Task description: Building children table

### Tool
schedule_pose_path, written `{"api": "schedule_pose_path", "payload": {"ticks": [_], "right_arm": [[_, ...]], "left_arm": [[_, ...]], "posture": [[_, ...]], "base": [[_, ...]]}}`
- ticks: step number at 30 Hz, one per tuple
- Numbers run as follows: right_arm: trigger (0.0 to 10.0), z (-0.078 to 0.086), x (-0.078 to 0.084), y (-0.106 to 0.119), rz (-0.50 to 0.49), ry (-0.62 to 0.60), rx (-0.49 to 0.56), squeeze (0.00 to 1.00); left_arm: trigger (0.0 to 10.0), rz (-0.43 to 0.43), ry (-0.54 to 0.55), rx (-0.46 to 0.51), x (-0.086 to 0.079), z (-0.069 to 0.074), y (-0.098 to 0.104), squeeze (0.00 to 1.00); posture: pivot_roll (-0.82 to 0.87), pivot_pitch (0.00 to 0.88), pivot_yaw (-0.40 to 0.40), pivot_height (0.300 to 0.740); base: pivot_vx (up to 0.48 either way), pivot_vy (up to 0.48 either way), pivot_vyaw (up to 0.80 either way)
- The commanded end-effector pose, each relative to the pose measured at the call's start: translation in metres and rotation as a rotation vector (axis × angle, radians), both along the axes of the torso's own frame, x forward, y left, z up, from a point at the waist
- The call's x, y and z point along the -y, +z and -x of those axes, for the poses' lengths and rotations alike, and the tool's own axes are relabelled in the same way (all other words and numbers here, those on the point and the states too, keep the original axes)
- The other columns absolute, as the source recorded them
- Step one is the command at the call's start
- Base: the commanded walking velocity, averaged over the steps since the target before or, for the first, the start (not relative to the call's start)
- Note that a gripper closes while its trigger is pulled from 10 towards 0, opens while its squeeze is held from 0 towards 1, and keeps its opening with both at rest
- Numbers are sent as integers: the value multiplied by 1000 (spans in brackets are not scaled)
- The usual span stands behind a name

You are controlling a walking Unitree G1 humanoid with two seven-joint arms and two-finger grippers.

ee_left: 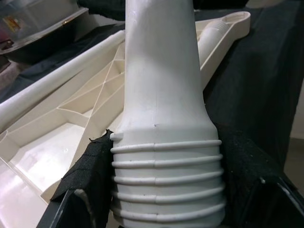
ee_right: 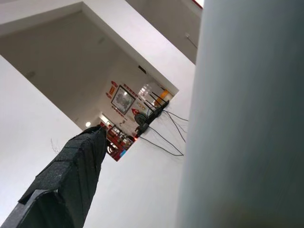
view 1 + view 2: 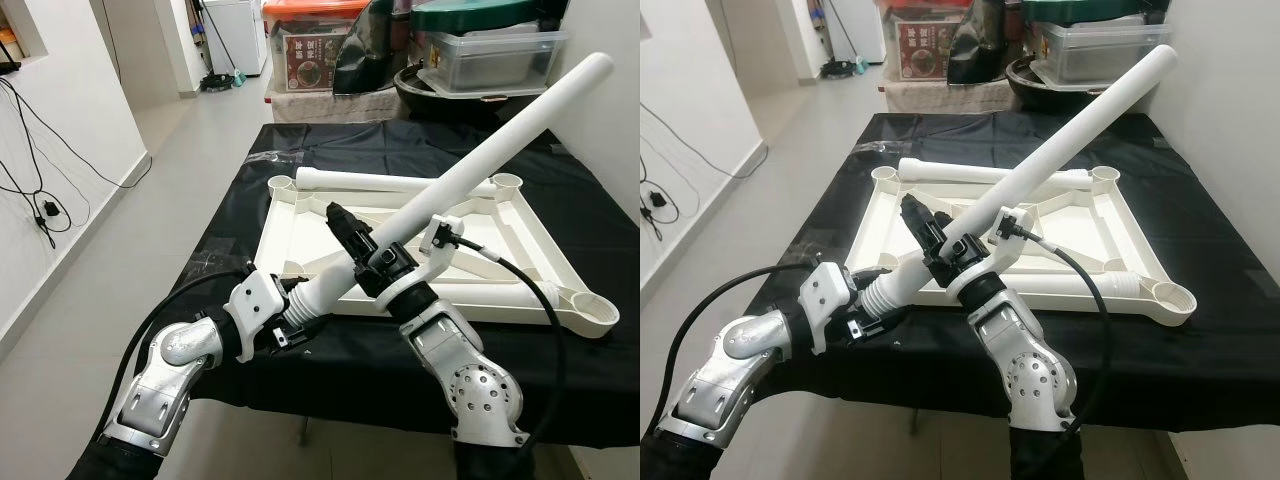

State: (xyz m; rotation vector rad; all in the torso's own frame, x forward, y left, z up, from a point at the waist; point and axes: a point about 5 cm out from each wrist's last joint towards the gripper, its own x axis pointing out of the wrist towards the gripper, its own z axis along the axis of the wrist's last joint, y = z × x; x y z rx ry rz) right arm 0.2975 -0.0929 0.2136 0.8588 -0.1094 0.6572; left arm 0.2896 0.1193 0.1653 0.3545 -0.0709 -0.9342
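Leg [image 3: 480, 160] slants across frame centre above tabletop [image 3: 300, 225], its threaded end pinched by left gripper [image 3: 290, 320]; right gripper [image 3: 350, 235] is open at mid-shaft.

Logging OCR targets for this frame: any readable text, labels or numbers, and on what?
Nothing legible.
Red-brown box on a cloth-covered stand beyond the table: printed label, too small and blurred to read.
Red signs in the far room in the right wrist view: blurred, unreadable.
White table leg and upturned tabletop: no markings visible.
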Motion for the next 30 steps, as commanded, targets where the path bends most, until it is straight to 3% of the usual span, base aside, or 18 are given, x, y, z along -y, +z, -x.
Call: {"api": "schedule_pose_path", "payload": {"ticks": [1, 3, 4, 19, 26, 27, 30], "right_arm": [[10000, -1, -6, 2, -9, 35, 4, 0], [10000, -1, -6, 2, -10, 40, 4, 0], [0, 0, -7, 2, -12, 43, 2, 0], [0, 2, -7, 0, -16, 36, -5, 0], [0, 1, -6, 0, -21, 31, -4, 0], [0, 1, -6, 1, -22, 28, -1, 0], [0, 0, -5, 2, -22, 24, 2, 0]], "left_arm": [[10000, -39, -66, -16, 7, 7, -4, 0], [10000, -42, -71, -17, 7, 7, -5, 0], [10000, -43, -74, -17, 8, 7, -5, 0], [10000, -46, -78, -33, 12, 8, -8, 0], [10000, -56, -35, -107, 6, 6, -16, 0], [10000, -52, -21, -127, 2, 5, -18, 180], [10000, -48, -6, -145, -1, 4, -21, 180]], "posture": [[36, 35, 23, 740], [36, 35, 22, 740], [35, 36, 24, 740], [31, 38, 26, 740], [30, 34, 27, 740], [29, 34, 27, 740], [29, 33, 27, 740]], "base": [[0, 0, 0], [0, 0, 0], [0, 0, 0], [0, 0, 0], [0, 0, 0], [0, 0, 0], [0, 0, 0]]}}
